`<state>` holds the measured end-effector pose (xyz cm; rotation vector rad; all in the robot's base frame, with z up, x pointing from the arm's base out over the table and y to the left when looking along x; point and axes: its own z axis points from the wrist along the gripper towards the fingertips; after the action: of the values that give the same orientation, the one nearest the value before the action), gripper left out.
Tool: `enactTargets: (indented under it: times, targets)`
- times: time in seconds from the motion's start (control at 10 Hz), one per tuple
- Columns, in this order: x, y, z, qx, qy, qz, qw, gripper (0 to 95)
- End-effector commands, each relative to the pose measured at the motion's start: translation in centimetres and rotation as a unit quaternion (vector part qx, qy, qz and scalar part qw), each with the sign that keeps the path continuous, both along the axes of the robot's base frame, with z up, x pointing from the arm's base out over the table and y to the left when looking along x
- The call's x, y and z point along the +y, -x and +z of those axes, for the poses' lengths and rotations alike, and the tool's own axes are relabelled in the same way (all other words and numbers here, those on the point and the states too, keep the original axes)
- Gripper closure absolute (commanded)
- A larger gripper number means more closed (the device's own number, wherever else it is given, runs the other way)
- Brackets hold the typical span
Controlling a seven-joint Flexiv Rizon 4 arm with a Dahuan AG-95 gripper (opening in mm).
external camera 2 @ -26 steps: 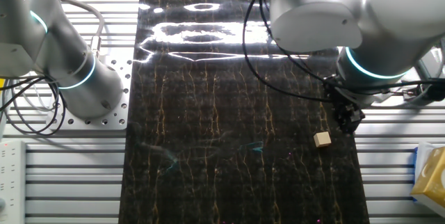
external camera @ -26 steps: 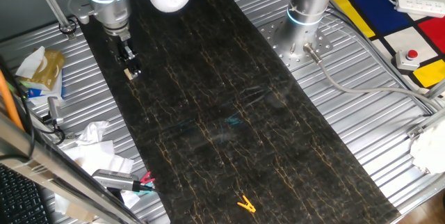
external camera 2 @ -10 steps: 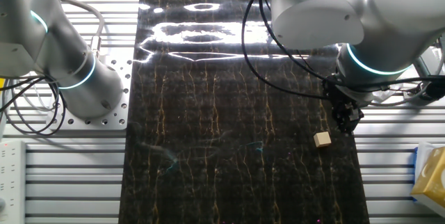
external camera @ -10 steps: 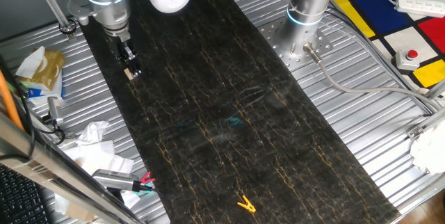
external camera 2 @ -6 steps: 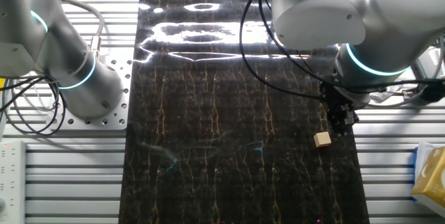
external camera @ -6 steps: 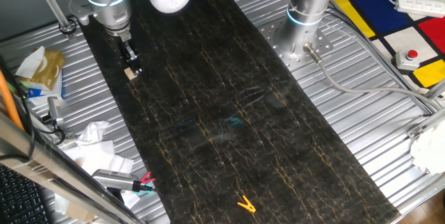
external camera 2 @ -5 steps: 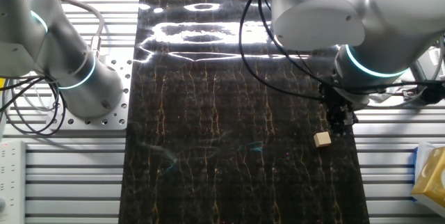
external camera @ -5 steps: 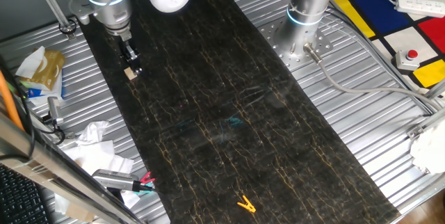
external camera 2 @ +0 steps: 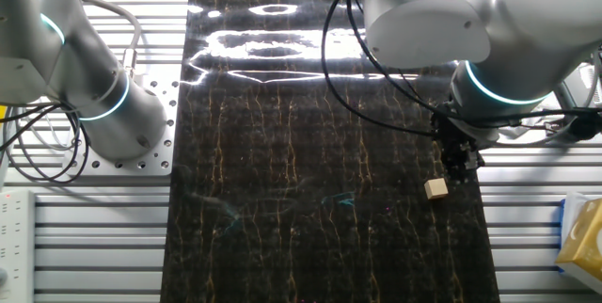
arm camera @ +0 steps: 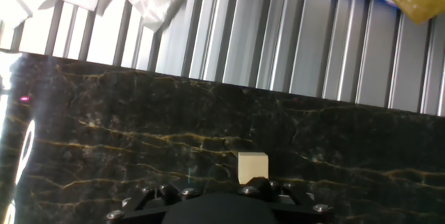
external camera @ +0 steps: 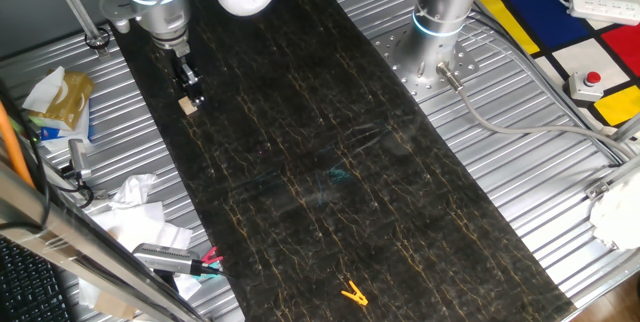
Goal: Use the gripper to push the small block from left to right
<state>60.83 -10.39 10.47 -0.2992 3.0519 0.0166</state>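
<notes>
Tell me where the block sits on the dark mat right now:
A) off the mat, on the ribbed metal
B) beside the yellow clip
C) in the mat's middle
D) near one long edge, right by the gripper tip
D: the block lies on the mat close to its long edge, just by the gripper tip; the hand view shows the block directly ahead of the fingers.
</notes>
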Motion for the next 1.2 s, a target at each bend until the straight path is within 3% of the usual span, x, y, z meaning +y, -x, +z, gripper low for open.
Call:
enactTargets:
  times: [0.1, 0.4, 1.2]
  targets:
    - [0.02, -0.01, 0.03, 0.004, 0.002, -0.008, 1.0, 38.0]
    - [0.02, -0.01, 0.03, -0.006, -0.007, 0.001, 1.0, 38.0]
    - [0.02, -0.01, 0.03, -0.002, 0.002, 0.007, 1.0, 38.0]
